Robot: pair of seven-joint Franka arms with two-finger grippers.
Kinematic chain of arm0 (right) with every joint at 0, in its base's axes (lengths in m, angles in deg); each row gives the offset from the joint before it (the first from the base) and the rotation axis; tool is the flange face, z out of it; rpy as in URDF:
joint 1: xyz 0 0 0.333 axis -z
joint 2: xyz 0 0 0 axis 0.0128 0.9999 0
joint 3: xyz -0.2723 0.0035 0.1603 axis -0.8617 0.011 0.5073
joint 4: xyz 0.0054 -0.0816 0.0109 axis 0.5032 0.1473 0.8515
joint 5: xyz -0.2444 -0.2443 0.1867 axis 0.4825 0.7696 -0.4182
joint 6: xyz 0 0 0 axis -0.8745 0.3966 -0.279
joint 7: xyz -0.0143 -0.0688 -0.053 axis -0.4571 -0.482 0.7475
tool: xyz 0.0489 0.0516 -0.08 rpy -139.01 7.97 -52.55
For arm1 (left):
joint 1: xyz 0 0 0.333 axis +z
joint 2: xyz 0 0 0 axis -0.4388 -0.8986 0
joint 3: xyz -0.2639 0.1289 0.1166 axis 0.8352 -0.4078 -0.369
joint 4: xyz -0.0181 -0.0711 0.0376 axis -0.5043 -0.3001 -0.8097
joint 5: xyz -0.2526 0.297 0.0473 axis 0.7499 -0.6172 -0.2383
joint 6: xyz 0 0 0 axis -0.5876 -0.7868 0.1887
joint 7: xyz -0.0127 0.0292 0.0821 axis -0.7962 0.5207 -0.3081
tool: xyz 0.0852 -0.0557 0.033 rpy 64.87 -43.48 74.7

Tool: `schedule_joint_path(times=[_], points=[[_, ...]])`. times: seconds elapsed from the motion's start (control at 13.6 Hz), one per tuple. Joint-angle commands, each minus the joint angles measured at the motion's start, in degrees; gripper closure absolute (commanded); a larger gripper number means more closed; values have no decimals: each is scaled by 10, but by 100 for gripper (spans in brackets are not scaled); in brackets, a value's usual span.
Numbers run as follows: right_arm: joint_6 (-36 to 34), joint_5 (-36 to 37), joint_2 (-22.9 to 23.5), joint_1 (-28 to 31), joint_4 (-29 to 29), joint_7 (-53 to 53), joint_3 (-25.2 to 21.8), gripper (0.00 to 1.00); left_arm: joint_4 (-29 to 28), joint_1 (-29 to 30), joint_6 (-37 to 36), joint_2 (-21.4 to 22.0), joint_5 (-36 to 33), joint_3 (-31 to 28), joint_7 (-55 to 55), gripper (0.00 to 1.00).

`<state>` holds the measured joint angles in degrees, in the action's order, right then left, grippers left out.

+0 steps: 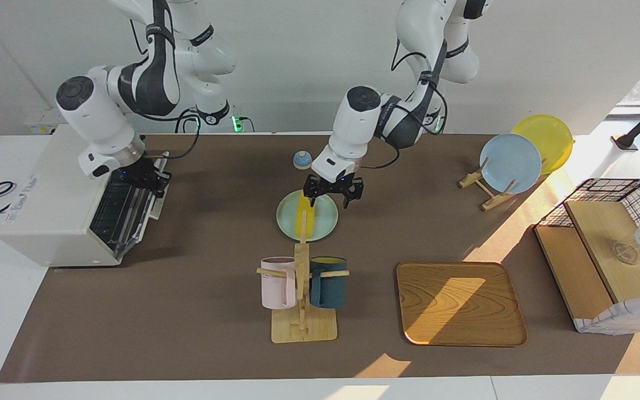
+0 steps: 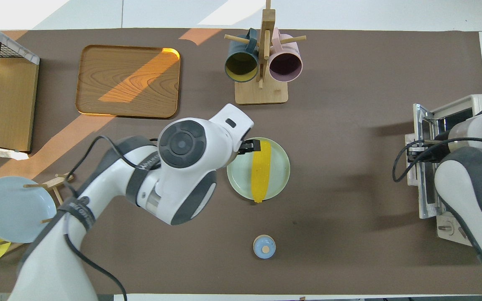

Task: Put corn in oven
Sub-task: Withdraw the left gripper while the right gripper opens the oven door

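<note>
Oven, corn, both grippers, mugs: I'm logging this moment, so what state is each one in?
oven: door pulled down, wire rack showing.
corn: lying on the green plate, not held.
left gripper: open, above the plate.
right gripper: shut on the oven door's handle.
mugs: hanging on the wooden rack.
</note>
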<state>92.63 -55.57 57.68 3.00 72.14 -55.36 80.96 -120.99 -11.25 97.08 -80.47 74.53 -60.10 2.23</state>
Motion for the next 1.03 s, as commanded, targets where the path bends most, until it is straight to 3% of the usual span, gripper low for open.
schedule_joint_path(times=[0.0, 0.22, 0.44, 0.66, 0.81, 0.96], points=[[63, 0, 33, 10, 19, 5, -5, 100, 43, 76, -86, 25, 2, -1, -70, 0], [96, -10, 42, -12, 30, 4, -4, 100, 95, 158, -168, 36, -31, -2, -142, 0], [160, -29, 54, -14, 70, 4, 0, 100, 98, 212, -221, 70, -70, -4, -195, 0], [170, -40, 59, -40, 75, -3, 1, 100, 97, 254, -290, 111, -70, -4, -238, 0], [170, -43, 63, -61, 67, -27, 2, 100, 95, 258, -331, 130, -71, -4, -239, 0], [152, -46, 79, -92, 14, -54, 2, 100, 86, 258, -354, 148, -71, -4, -240, 0]])
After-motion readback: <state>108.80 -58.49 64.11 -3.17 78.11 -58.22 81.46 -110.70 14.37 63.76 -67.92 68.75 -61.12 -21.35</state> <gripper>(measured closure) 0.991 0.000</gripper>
